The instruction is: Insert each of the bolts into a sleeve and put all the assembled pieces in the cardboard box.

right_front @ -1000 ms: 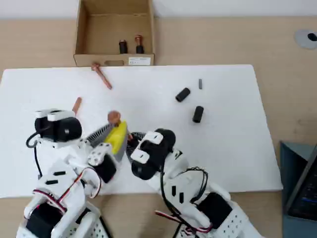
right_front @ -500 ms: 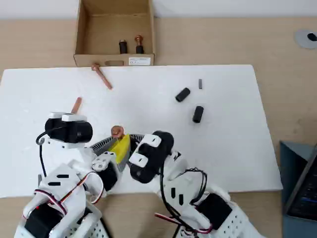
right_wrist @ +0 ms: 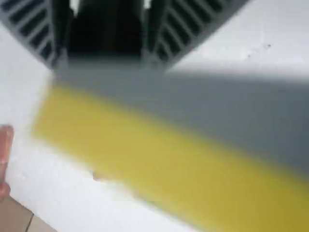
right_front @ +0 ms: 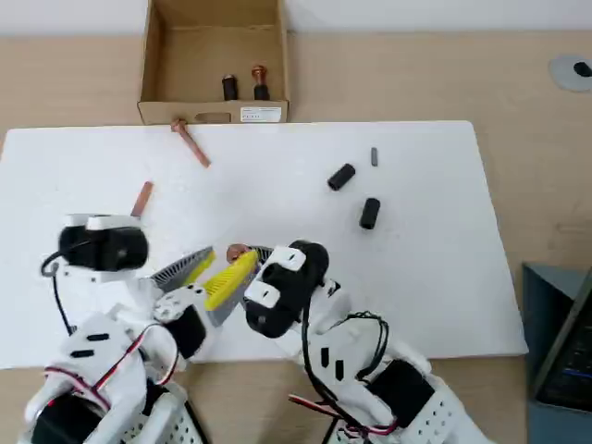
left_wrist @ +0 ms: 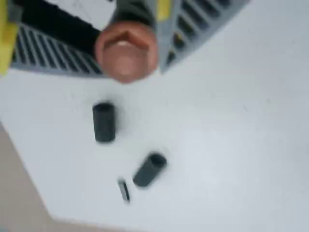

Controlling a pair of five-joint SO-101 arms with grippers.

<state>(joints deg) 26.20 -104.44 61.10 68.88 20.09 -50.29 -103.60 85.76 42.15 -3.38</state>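
Note:
My left gripper [right_front: 228, 263], its fingers taped yellow, is open around a copper bolt [right_front: 237, 252] near the mat's front middle. The bolt's round head [left_wrist: 126, 52] sits between the fingers in the left wrist view. The bolt's head lies right beside my right gripper [right_front: 258, 256]. That gripper [right_wrist: 107, 34] is shut on something dark that looks like a black sleeve [right_wrist: 106, 24], with the left gripper's yellow finger [right_wrist: 145, 159] crossing just in front. Two more black sleeves [right_front: 341, 177] [right_front: 370, 213] lie on the mat to the right.
The cardboard box [right_front: 153, 55] stands at the back left with two assembled pieces [right_front: 229, 87] [right_front: 260, 83] inside. Two loose copper bolts [right_front: 191, 141] [right_front: 141, 197] lie on the white mat [right_front: 444, 277]. A small dark pin [right_front: 374, 156] lies near the sleeves.
My left gripper has carried the bolt back and to the right, up to the right gripper. The right arm has hardly moved.

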